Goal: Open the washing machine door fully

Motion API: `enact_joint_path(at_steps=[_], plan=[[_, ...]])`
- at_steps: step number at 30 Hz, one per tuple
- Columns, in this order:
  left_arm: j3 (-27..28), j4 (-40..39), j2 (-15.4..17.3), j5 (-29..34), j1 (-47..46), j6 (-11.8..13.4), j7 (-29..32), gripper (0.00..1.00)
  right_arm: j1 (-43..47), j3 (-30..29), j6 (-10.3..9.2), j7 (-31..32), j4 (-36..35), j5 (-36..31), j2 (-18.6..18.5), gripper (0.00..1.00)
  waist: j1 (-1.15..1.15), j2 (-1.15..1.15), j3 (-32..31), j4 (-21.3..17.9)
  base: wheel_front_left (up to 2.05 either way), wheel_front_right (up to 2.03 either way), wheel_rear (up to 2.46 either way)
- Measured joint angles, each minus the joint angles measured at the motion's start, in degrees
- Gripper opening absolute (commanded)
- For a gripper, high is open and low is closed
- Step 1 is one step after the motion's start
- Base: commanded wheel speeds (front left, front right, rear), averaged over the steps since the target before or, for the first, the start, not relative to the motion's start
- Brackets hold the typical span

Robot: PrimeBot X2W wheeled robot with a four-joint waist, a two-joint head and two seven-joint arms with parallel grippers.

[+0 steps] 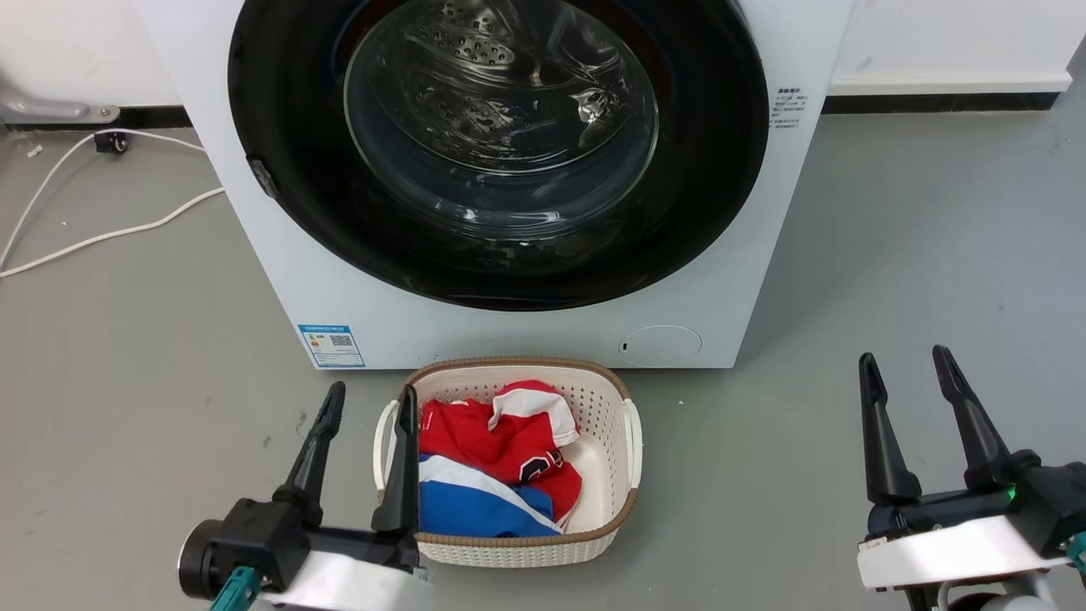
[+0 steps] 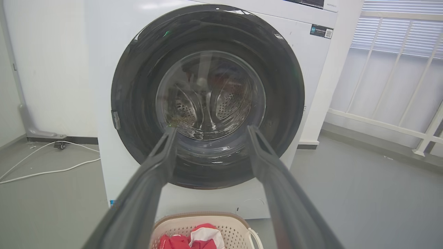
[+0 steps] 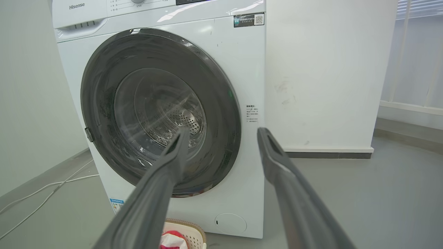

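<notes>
The white washing machine (image 1: 475, 327) stands straight ahead, its round glossy black door (image 1: 713, 195) lying flat against the front, glass bowl centre showing the steel drum behind. The same door (image 2: 138, 86) faces me in the left wrist view and sits at an angle as the door (image 3: 221, 114) in the right wrist view. My left gripper (image 1: 371, 395) hangs open at the lower left, well short of the machine, beside a basket. My right gripper (image 1: 905, 361) is open at the lower right over bare floor. Neither touches the door.
A cream laundry basket (image 1: 607, 386) with red, white and blue clothes sits on the floor just before the machine. White cables (image 1: 102, 233) trail on the grey floor at the left. A white wall and railing (image 2: 391, 114) stand right of the machine.
</notes>
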Motion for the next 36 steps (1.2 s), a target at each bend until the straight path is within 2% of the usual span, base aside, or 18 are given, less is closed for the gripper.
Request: enact_joint_path(at_steps=[4,11,36], plan=[[1.6,1.4,-0.4,0.5,0.8,-2.5,-0.3,1.0,0.7,0.5,0.0,-0.5,1.5,-0.8,0.0,1.0,0.0,0.0,-0.2,0.1,0.0,0.0,0.0],[1.5,3.5,-0.5,1.1,1.3,-4.1,-1.1,1.0,0.8,0.7,0.01,-1.1,3.6,-0.8,0.0,1.0,0.0,0.0,-0.5,0.0,0.0,0.0,0.0],[0.8,6.8,-0.6,1.1,1.3,-5.1,-1.4,1.0,0.8,0.8,0.01,-1.5,6.1,0.4,0.0,1.0,0.0,0.0,-0.3,0.2,0.0,0.0,0.0]])
